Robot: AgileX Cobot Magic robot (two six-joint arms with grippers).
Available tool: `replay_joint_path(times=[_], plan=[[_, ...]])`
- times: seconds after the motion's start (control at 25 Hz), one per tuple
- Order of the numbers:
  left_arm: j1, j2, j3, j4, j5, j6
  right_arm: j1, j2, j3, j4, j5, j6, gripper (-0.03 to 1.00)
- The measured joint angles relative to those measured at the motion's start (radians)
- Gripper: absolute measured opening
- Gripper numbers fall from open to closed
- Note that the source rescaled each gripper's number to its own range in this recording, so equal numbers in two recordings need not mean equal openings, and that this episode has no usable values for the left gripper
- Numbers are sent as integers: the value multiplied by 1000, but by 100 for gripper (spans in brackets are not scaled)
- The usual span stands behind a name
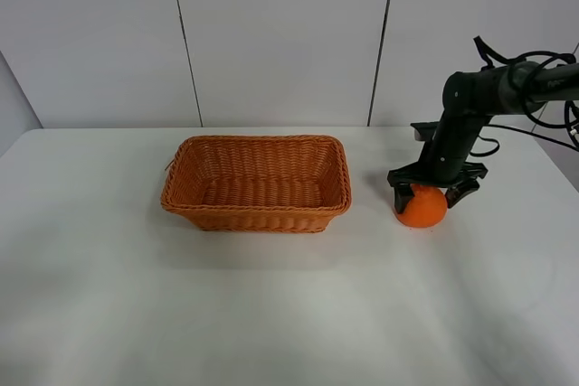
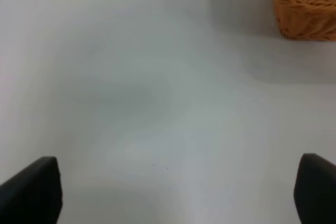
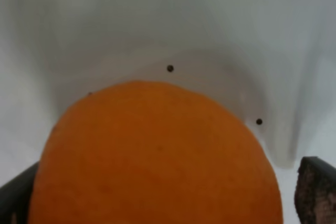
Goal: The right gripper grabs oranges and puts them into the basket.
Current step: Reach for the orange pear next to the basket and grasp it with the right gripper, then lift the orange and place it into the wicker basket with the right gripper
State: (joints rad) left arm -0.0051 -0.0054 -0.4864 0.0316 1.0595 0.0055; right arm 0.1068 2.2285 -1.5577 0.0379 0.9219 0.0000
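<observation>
Nearest the right wrist camera, the orange (image 3: pixel 157 156) is seen filling the lower half of that frame, with a dark fingertip (image 3: pixel 315 192) showing at each lower corner. The fruit is thus bracketed by the jaws rather than lying ahead of them. In the exterior high view the right gripper (image 1: pixel 432 194) is set down over the fruit, right of centre, its jaws spread wider than the orange and not yet closed. Whether either jaw already touches the peel cannot be told. The orange rests on the white worktop (image 1: pixel 271 314), near the right end of the basket (image 1: pixel 258 216) but apart from it. Nothing is seen inside the basket, whose long axis runs left to right across the frame. The coming move is judged to turn on one relation: the basket lies to the left of the jaws, so once gripped the fruit would have to be lifted above the braided rim and carried leftward. The left gripper (image 2: pixel 173 192) is held over bare worktop, jaws wide and holding nothing; the right arm is plainly the nearer.
</observation>
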Motion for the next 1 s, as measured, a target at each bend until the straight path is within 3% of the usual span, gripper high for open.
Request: replay_joint_path(times=[0.08,0.16,0.24,0.32,0.56,0.76,1.0], plan=[[0,0,0,0,0,0,1,0,-1,0,0,0,78],[0,0,0,0,0,0,1,0,-1,1,2,0,54],[0,0,0,0,0,0,1,-1,-7,1,9,0,19],[0,0,0,0,0,0,1,-4,-23,1,26,0,0],[0,0,0,0,0,0,1,-44,-131,-10,125,0,0],[0,0,0,0,0,0,1,-108,-325,-25,266,0,0],[0,0,0,0,0,0,31,-129,-496,-38,293,0,0]])
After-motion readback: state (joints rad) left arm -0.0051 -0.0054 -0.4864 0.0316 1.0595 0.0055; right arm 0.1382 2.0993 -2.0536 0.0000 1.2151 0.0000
